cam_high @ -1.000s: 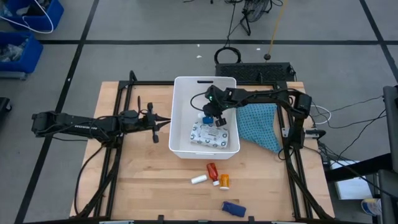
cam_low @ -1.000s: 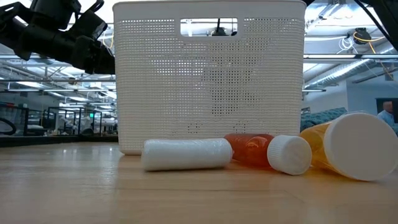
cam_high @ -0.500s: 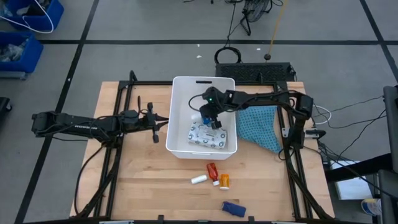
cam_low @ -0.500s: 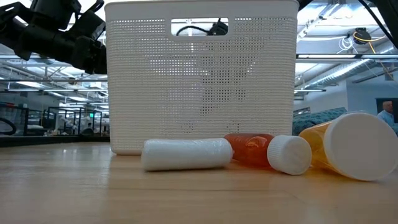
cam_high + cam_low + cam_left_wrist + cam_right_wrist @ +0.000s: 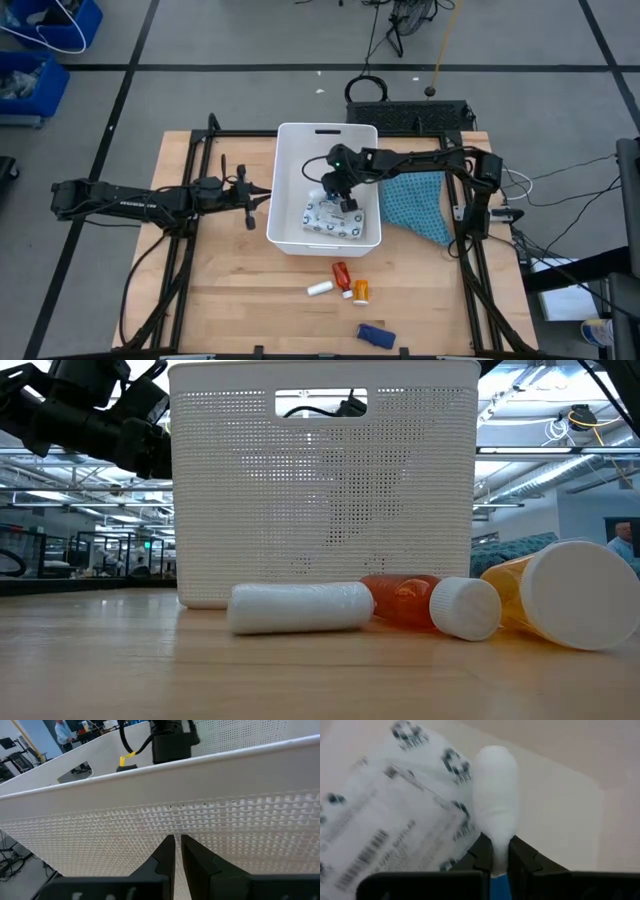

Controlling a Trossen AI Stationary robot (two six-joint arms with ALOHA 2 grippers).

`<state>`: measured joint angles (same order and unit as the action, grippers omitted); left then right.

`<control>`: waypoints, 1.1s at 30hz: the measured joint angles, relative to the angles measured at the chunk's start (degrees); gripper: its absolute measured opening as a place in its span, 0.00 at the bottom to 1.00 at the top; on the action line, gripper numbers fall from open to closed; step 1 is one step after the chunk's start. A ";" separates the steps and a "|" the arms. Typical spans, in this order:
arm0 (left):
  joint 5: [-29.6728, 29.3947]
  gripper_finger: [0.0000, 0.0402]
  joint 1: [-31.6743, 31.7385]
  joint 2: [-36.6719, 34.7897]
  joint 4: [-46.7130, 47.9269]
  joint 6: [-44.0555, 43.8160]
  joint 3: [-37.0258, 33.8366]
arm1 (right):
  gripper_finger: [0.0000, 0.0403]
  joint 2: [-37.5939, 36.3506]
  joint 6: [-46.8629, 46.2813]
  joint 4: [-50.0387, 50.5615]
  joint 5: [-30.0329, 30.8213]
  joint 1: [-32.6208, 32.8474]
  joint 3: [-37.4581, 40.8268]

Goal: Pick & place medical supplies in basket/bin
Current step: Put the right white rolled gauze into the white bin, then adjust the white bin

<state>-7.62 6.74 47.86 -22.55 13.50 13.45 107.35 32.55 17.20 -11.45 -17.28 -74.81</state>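
The white bin [image 5: 325, 185] stands mid-table; in the low view its perforated wall [image 5: 320, 480] fills the middle. My right gripper [image 5: 341, 196] reaches down inside it, shut on a white tube [image 5: 495, 805] above the flat patterned packet [image 5: 333, 220] on the bin floor. My left gripper [image 5: 268, 197], shut, points at the bin's left wall [image 5: 200, 815]. On the table near the bin lie a white tube [image 5: 320, 288], a red bottle [image 5: 342, 272], an orange bottle [image 5: 360, 291] and a dark blue flat piece [image 5: 372, 333]. The blue cube is partly hidden. My right gripper pinches the white tube between its two fingers by the tube's near end [image 5: 498, 851], coming slanting down from the table's right. The tube lies along the fingers and sticks out past their tips over the packet [image 5: 385, 820]; whether its free end [image 5: 492, 755] touches the packet I cannot tell. My left gripper has its shut fingertips [image 5: 170, 845] right at the bin's left wall; whether they touch it I cannot tell.
A teal cloth [image 5: 420, 200] lies right of the bin under the right arm. Black frame rails [image 5: 195, 180] run along the table's sides. Blue crates [image 5: 40, 40] stand on the floor beyond the far left corner. Bare wood [image 5: 230, 300] shows at the near left.
The bin has slid a little toward the table's left and now stands close against my left gripper's tips. My right gripper has moved slightly toward the left and near side inside the bin, partly covering the blue cube that showed beside it before.
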 joint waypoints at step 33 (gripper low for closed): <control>0.09 0.09 -0.02 0.00 0.02 -0.03 0.00 | 0.49 -5.35 -3.44 -4.05 4.83 1.43 0.87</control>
<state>-7.53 6.73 47.86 -22.53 13.47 13.45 102.00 29.11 13.16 -6.62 -15.86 -73.93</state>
